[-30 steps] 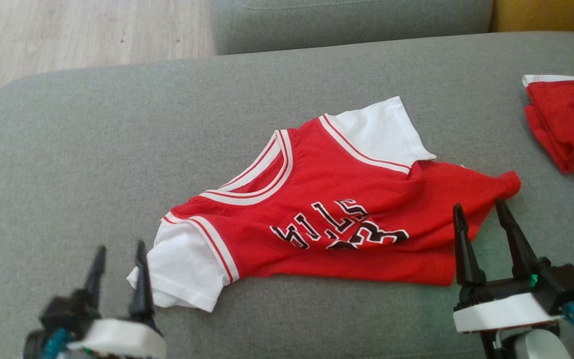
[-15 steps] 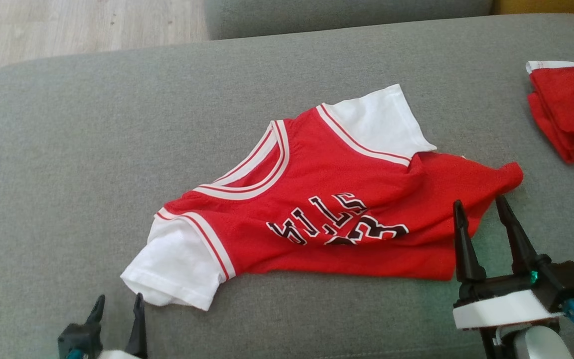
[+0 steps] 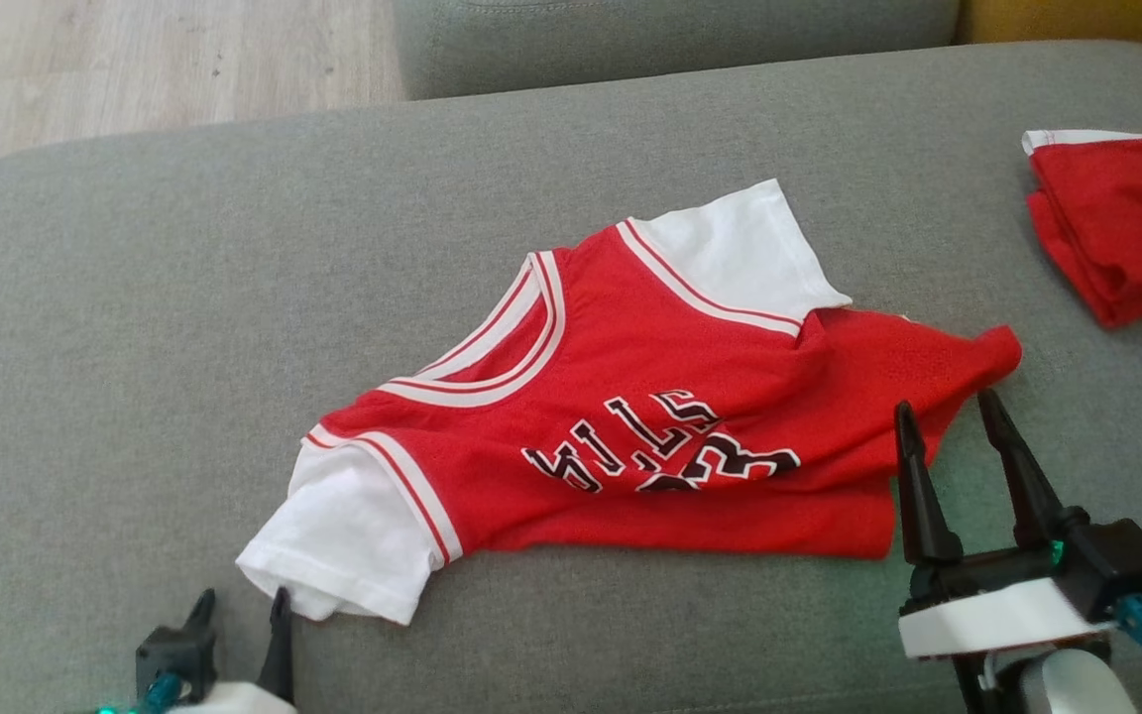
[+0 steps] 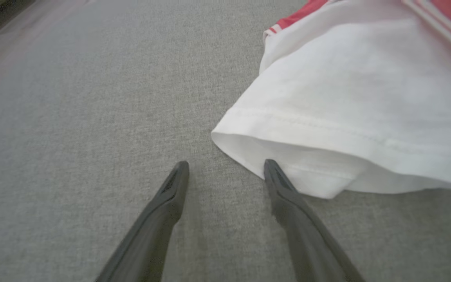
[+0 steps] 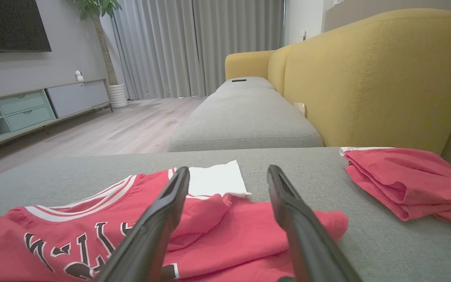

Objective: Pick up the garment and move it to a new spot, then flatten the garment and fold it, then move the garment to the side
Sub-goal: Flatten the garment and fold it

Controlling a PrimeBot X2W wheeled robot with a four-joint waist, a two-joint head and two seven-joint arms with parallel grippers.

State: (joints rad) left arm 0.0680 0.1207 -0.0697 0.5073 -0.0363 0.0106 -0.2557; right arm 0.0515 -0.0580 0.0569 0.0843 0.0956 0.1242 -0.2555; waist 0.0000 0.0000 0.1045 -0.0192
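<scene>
The garment (image 3: 650,416) is a red jersey with white sleeves and black lettering, lying rumpled on the grey cushion (image 3: 135,297), its lower part folded under. My left gripper (image 3: 241,601) is open at the bottom left, just short of the near white sleeve (image 4: 347,113); one fingertip (image 4: 269,166) sits at the sleeve's hem. My right gripper (image 3: 946,409) is open above the jersey's right hem corner, nothing between its fingers. In the right wrist view the jersey (image 5: 217,231) lies under the open fingers.
A second red garment (image 3: 1116,228), folded, lies at the cushion's far right, also seen as a red pile (image 5: 405,184). A yellow sofa back (image 5: 366,78) rises behind it. Another grey cushion (image 5: 245,117) extends beyond; wooden floor (image 3: 135,69) lies at the far left.
My left gripper has come down to the cushion, at the white sleeve's hem. The head camera has shifted slightly. The right gripper and jersey stay as they were.
</scene>
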